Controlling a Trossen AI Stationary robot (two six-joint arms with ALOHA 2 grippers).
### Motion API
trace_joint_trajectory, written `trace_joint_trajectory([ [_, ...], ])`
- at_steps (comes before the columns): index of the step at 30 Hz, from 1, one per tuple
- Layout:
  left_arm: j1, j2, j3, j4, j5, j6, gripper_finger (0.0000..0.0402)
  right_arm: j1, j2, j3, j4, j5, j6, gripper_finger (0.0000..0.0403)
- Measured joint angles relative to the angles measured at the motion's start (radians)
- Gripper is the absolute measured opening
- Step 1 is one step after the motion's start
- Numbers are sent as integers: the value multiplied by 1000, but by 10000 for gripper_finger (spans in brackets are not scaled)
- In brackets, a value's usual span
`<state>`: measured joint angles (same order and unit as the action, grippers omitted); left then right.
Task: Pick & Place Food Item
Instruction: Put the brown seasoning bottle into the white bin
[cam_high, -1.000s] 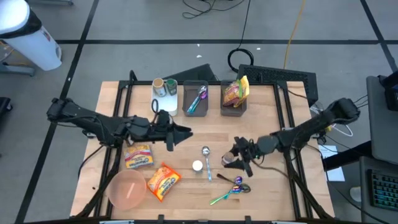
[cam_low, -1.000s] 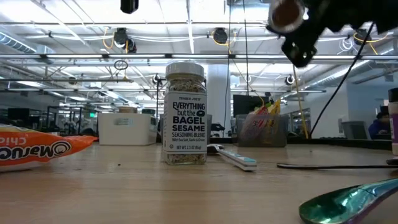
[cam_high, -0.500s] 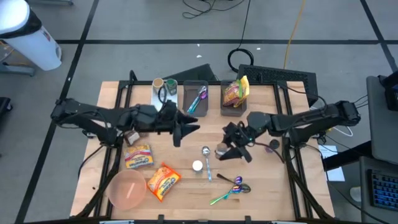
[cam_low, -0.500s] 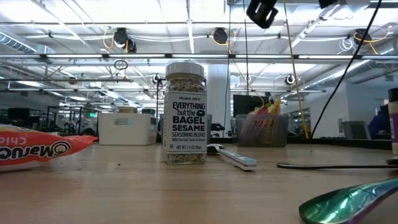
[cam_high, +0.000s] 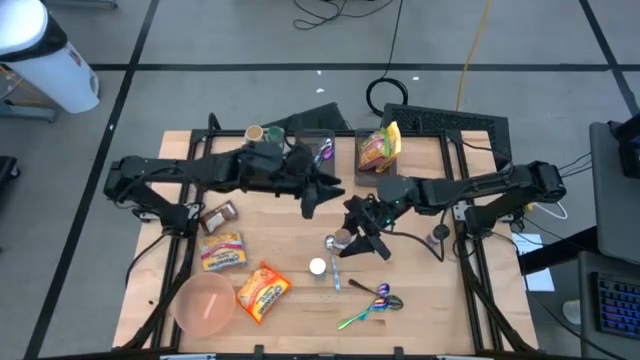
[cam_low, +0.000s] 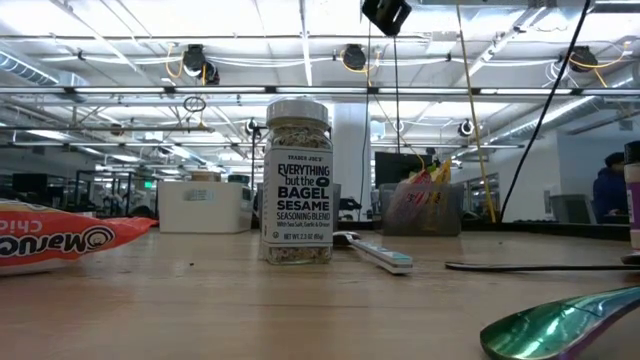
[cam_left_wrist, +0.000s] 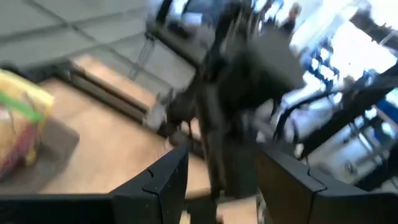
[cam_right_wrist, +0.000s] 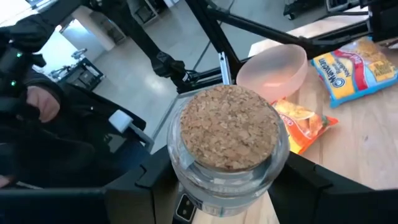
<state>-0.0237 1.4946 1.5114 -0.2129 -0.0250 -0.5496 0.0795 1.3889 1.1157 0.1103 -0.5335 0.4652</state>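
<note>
Cork-lidded glass jar (cam_right_wrist: 227, 144) sits clamped between the fingers (cam_right_wrist: 297, 186) of your right gripper (cam_high: 352, 237), held up above the middle of the bench (cam_high: 420, 290). Right below and beside it you have a metal spoon (cam_high: 331, 247) and a small white-capped seasoning jar (cam_high: 317, 266), which the low view shows as bagel sesame seasoning. Toward the near left lie an orange ramen packet (cam_high: 262, 291), a yellow ramen packet (cam_high: 223, 251) and a pink bowl (cam_high: 206, 304). Your left gripper (cam_high: 318, 194) hangs over the back centre of the bench, close to the grey bin with utensils (cam_high: 312, 160); its fingers (cam_left_wrist: 163, 184) stand apart with nothing between them. A second grey bin (cam_high: 377, 165) next to that holds a snack bag (cam_high: 378, 147).
</note>
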Motion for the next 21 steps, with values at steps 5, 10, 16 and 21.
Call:
trace_joint_trajectory([
  [5, -17, 50, 15, -23, 58, -2, 186, -15, 1, 6, -14, 8, -3, 187],
  [10, -48, 69, 16, -20, 58, -5, 186, -32, 1, 5, -30, 6, 2, 187],
  [16, -73, 70, 17, -21, 20, 6, 186, -39, 1, 5, -26, 4, -3, 187],
  [21, -82, 70, 17, -21, 6, 14, 186, -51, 1, 5, -23, 2, -3, 187],
])
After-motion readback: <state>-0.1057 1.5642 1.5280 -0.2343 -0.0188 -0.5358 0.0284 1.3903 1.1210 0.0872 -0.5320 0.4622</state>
